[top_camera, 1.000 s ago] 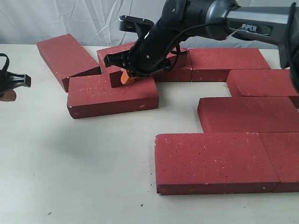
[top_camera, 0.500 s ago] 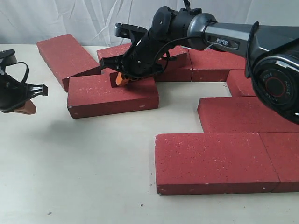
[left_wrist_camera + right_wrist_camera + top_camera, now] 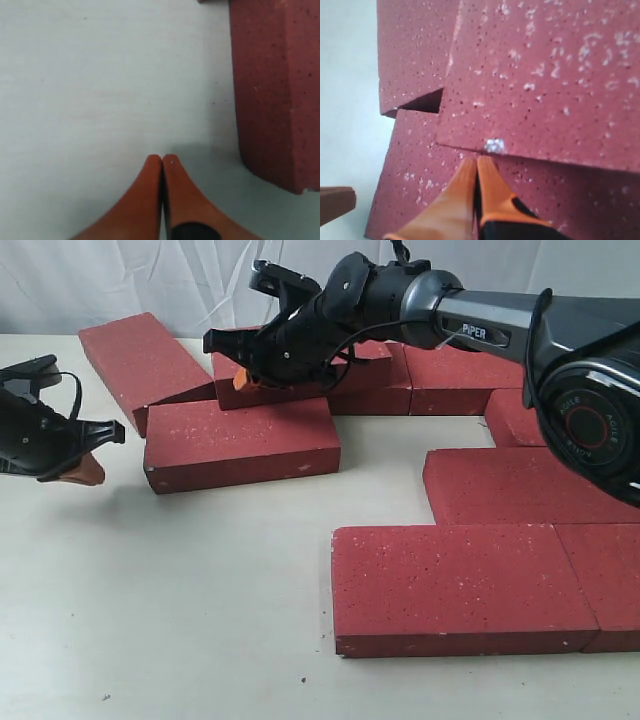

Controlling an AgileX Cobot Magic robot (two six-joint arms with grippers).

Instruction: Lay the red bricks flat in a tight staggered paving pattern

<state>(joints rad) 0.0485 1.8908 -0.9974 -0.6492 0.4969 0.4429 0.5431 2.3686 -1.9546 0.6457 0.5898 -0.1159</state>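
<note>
Several red bricks lie on the pale table. One brick (image 3: 240, 445) lies flat at left centre. A second brick (image 3: 290, 380) (image 3: 545, 75) rests tilted on its back edge, and a third (image 3: 140, 360) leans at the far left. My right gripper (image 3: 243, 383) (image 3: 477, 160) is shut, its orange tips pressed against the tilted brick's lower edge. My left gripper (image 3: 85, 470) (image 3: 162, 159) is shut and empty, low over the table, just left of the flat brick's end (image 3: 275, 90). More bricks (image 3: 460, 585) lie flat at right and front.
Flat bricks form rows at the right (image 3: 530, 485) and back (image 3: 470, 375), with another (image 3: 605, 585) at the right edge. A gap of bare table (image 3: 410, 445) lies between them. A white backdrop (image 3: 150, 280) hangs behind. The right arm (image 3: 500, 320) reaches across above the back row.
My right gripper has moved up and to the left, and the tilted brick's near corner has shifted back with it. My left gripper has moved right toward the flat brick.
</note>
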